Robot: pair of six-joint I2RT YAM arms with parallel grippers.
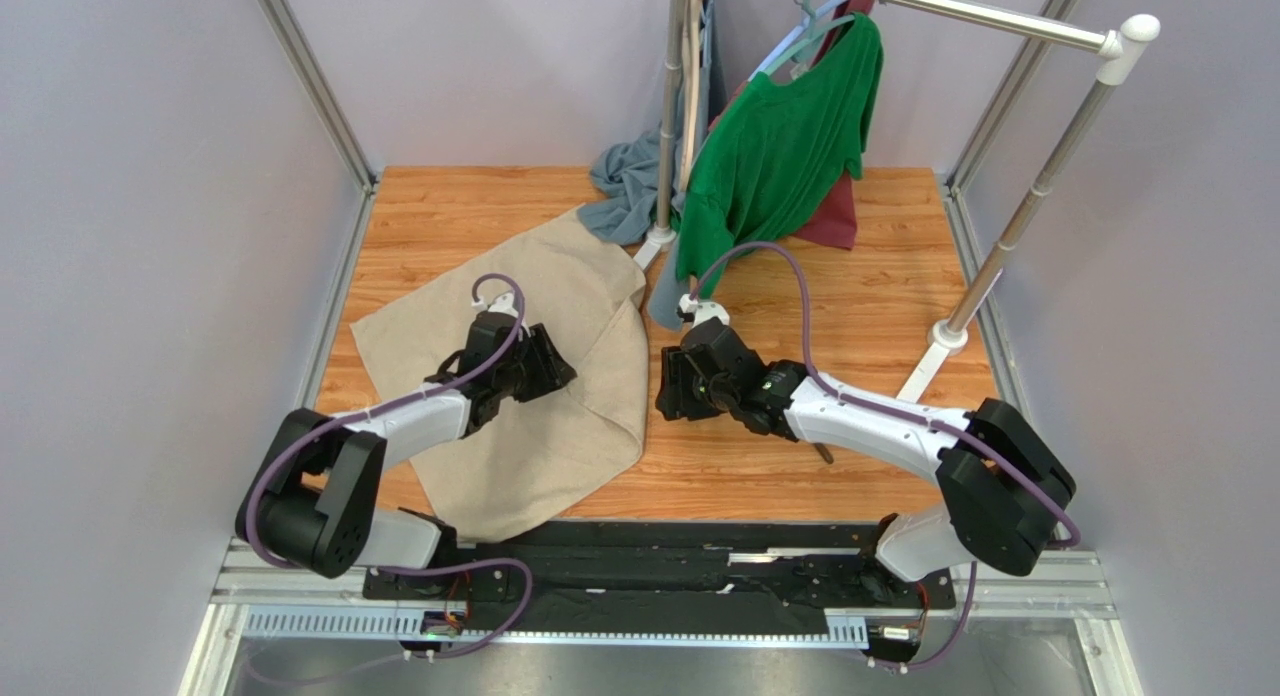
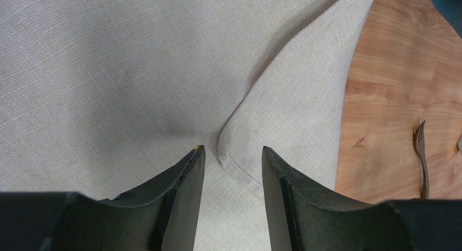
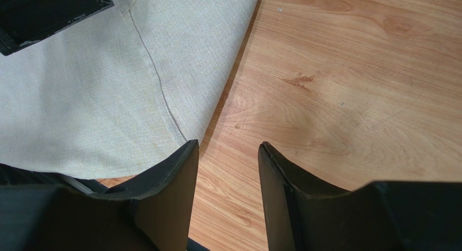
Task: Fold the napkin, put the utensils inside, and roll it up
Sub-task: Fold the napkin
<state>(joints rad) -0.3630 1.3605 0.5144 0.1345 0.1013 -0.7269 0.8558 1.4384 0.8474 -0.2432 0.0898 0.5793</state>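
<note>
The beige napkin [image 1: 559, 444] lies spread on the wooden table, its right corner folded back over itself [image 2: 293, 99]. My left gripper [image 1: 537, 369] hovers over the middle of it. In the left wrist view that gripper [image 2: 231, 149] is open, and the folded corner's rounded tip lies just ahead of its fingertips, with nothing pinched. My right gripper [image 1: 667, 384] is open over bare wood, just right of the napkin's edge [image 3: 179, 126]; in the right wrist view [image 3: 229, 144] only wood shows between its jaws. The dark fork [image 2: 422, 160] rests on the wood right of the napkin.
A clothes rack stands at the back, its pole [image 1: 669, 126] near the napkin's far corner and a foot [image 1: 950, 333] at the right. A green shirt [image 1: 781, 141], a grey-blue cloth [image 1: 628, 179] and a maroon garment [image 1: 839, 216] hang there.
</note>
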